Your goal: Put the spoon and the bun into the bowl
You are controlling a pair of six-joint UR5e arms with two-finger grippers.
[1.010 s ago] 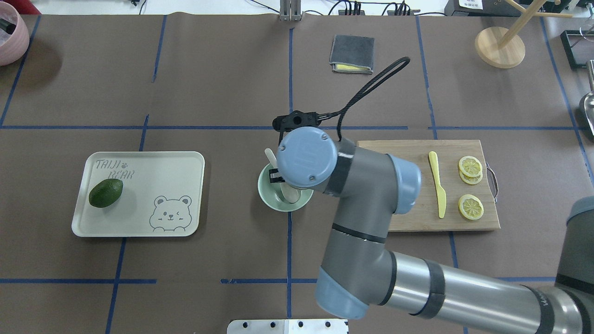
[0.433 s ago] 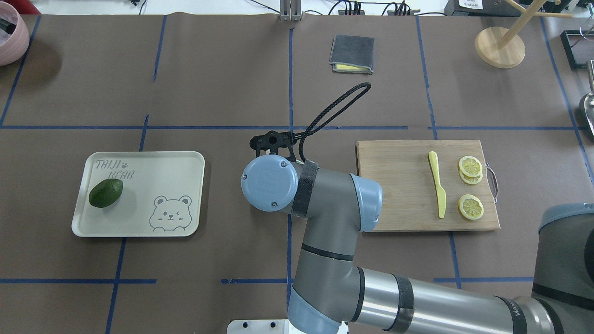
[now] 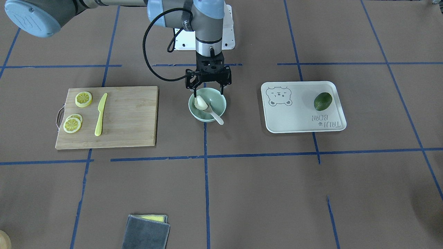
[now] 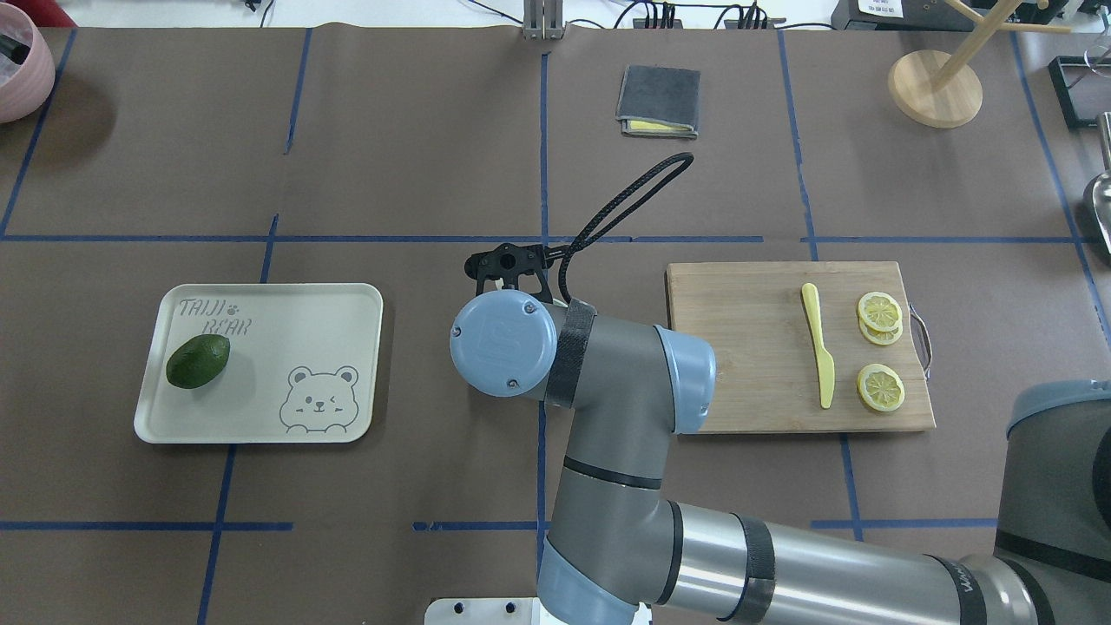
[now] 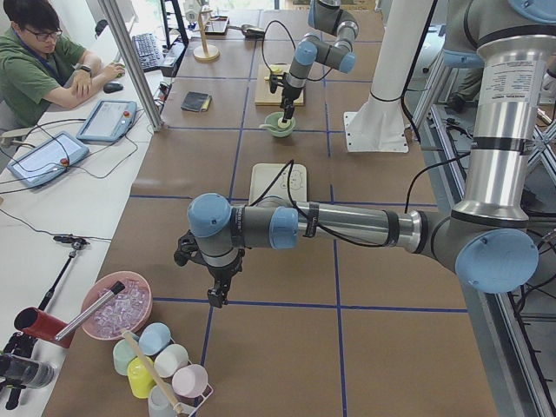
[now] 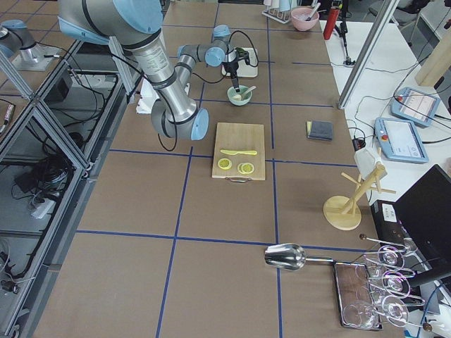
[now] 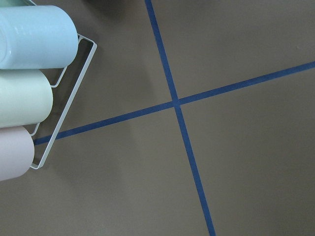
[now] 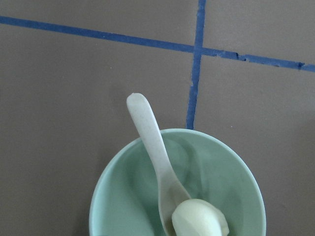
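Two things lie in the green bowl [image 3: 202, 118]: the white bun [image 3: 200, 102] and the pale spoon [image 3: 214, 115], the bun resting on its scoop, the handle poking out over the rim. Just above the bowl hangs the right claw [image 3: 208, 94], fingers spread, gripping nothing. Far off near the cups [image 5: 161, 360], the left claw [image 5: 215, 294] points down; I cannot tell if it is apart or together.

Bun [image 8: 199, 220], spoon [image 8: 150, 132] inside mint bowl [image 8: 231, 172]; handle over rim.
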